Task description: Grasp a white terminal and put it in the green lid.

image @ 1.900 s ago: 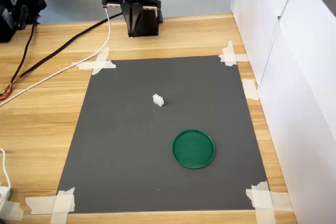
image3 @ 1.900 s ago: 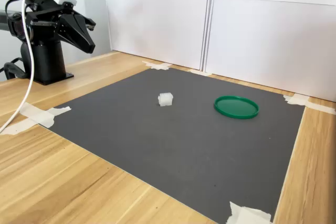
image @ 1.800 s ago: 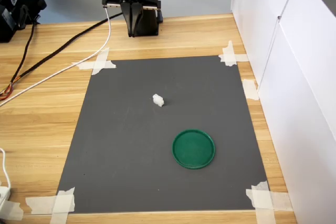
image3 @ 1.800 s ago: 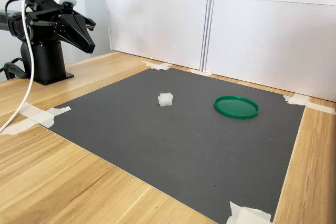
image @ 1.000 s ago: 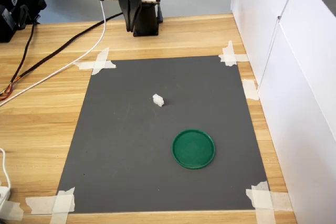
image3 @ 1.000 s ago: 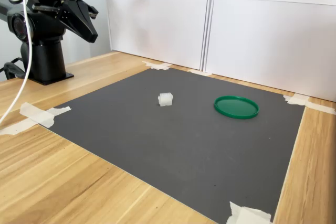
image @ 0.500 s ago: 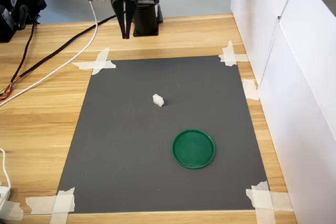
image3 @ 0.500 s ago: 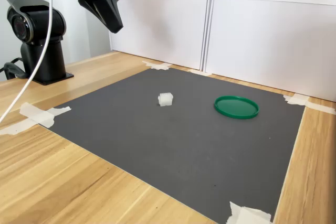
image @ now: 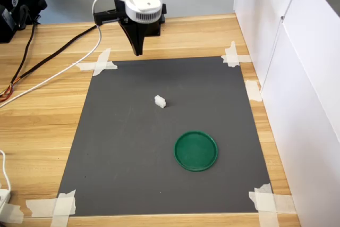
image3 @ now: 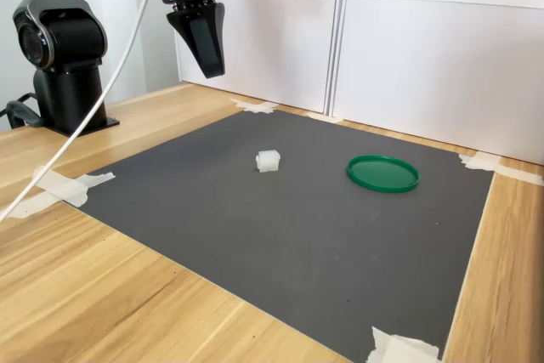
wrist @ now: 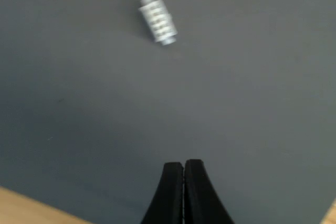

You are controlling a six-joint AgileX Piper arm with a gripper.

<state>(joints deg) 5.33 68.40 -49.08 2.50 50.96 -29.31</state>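
Observation:
A small white terminal (image: 160, 101) (image3: 268, 160) (wrist: 157, 20) lies on the dark grey mat, near its middle in both exterior views. The green lid (image: 196, 150) (image3: 382, 172) rests flat on the mat, nearer the camera than the terminal in the first exterior view and right of it in the second exterior view. My gripper (image: 138, 52) (image3: 210, 70) (wrist: 183, 166) hangs high above the mat's far edge, pointing down, well short of the terminal. Its two black fingers are pressed together with nothing between them.
The grey mat (image: 133, 163) is taped at its corners to a wooden table (image: 37, 126). White panels (image: 297, 78) wall the first exterior view's right. The arm base (image3: 64, 57) and cables (image: 64, 62) sit at the far-left part of the table.
The arm has swung out from over its base and towards the mat, with the gripper now pointing down at a slant over the mat's far edge. The terminal and lid have not moved.

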